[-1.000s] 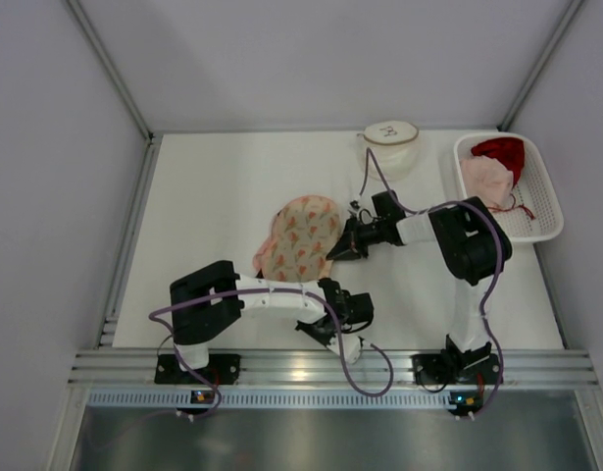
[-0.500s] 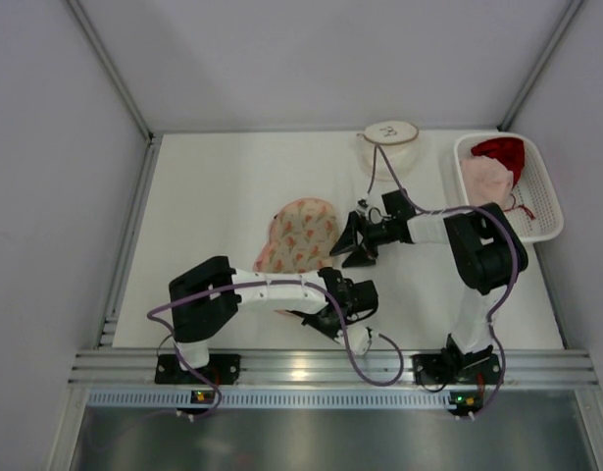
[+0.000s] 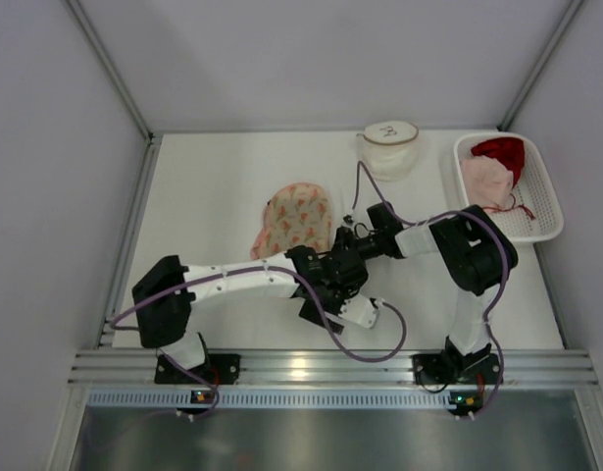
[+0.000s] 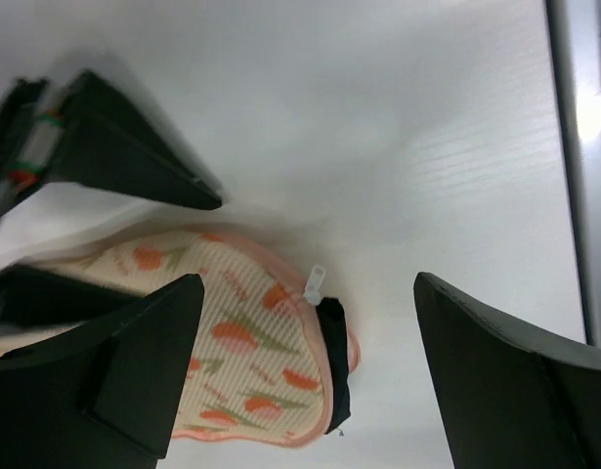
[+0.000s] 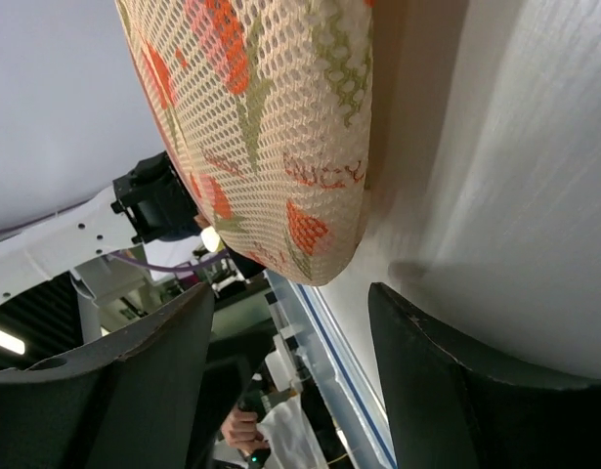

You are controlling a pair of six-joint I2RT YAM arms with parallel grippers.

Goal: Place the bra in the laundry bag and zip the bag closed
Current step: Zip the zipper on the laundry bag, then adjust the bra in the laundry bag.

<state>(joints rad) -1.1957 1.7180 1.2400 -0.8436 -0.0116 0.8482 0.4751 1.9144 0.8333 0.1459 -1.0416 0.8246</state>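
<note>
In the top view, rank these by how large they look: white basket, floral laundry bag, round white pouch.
1. white basket
2. floral laundry bag
3. round white pouch
The differences are plain; no ties.

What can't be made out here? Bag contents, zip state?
- Bra: unseen in every view; the patterned mesh of the laundry bag hides any contents.
- Zip: left wrist shows only the pull tab and a short stretch of black tape; the rest is out of view.
- Pink item in the basket: too small in the top view to identify.
</note>
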